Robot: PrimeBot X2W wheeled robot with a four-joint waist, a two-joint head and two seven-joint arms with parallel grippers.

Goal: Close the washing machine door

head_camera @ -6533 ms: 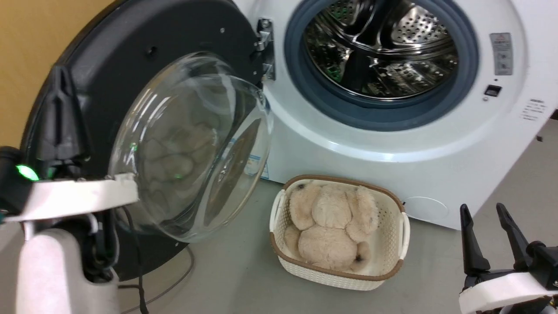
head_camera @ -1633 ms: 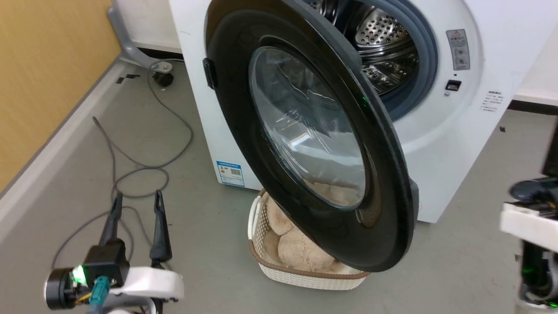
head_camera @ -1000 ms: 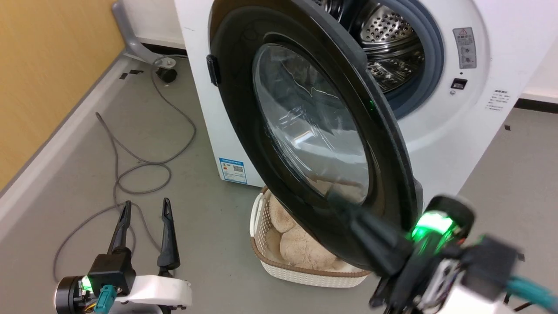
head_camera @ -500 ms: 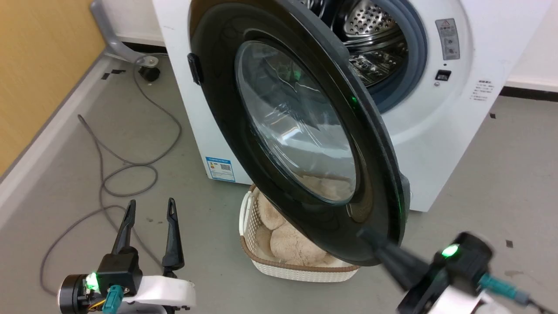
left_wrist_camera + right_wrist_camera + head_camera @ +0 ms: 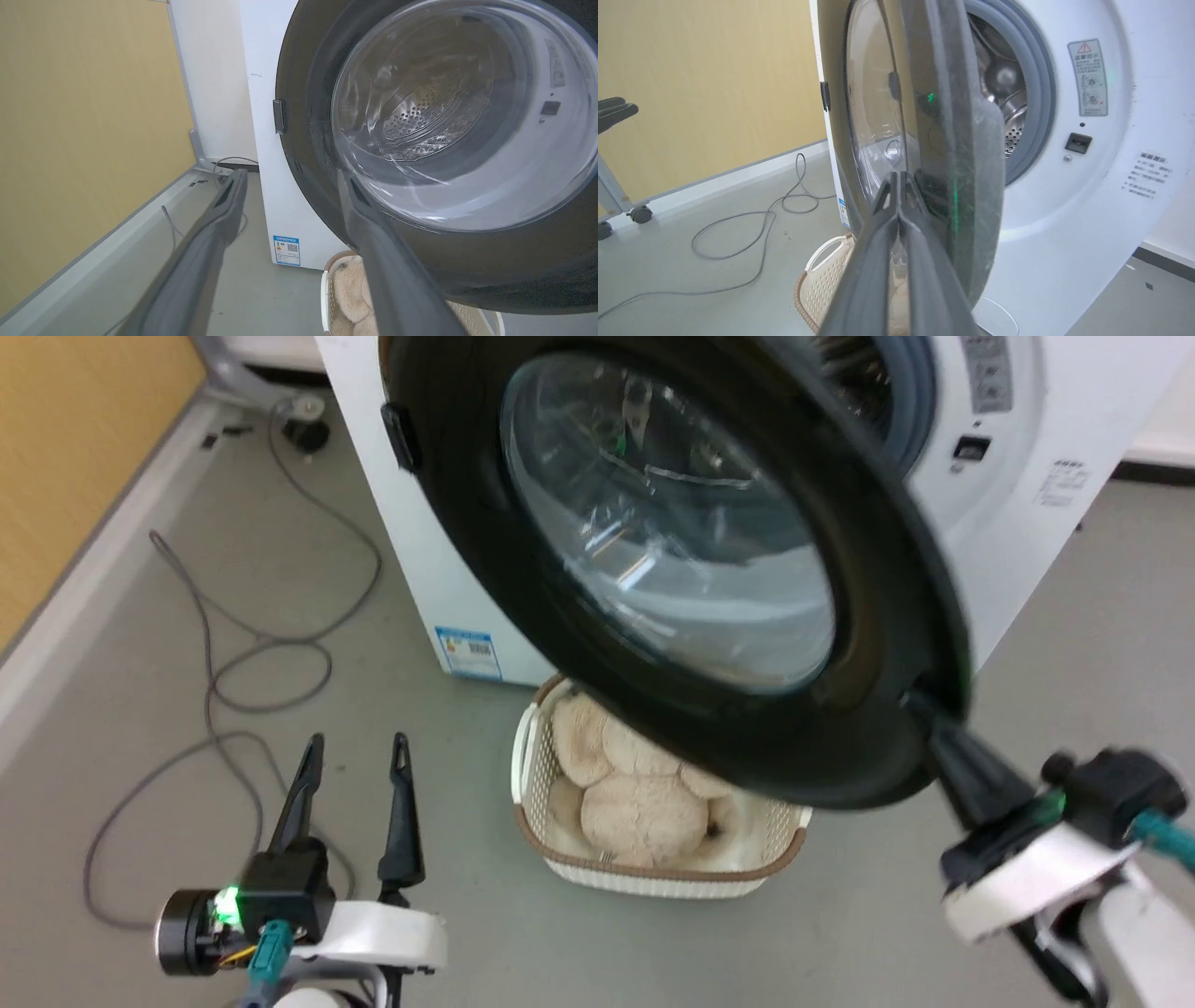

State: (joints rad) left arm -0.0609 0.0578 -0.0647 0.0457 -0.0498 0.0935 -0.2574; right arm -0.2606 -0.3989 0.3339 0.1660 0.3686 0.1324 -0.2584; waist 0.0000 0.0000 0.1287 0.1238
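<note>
Grey floor (image 5: 840, 933): washing machine (image 5: 1018, 551), basket (image 5: 653, 885) just before it, looped cable (image 5: 213, 689) at left.

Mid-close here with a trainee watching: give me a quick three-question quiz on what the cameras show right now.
1. True or false: the door is latched shut.
2. Which gripper meets the door's lower rim? A left, B right, C both.
3. What lies in the basket on the floor below the door?
Key: 1 false, it stands ajar from the washing machine. 2 B, the right gripper, fingers shut. 3 a beige plush toy.
</note>
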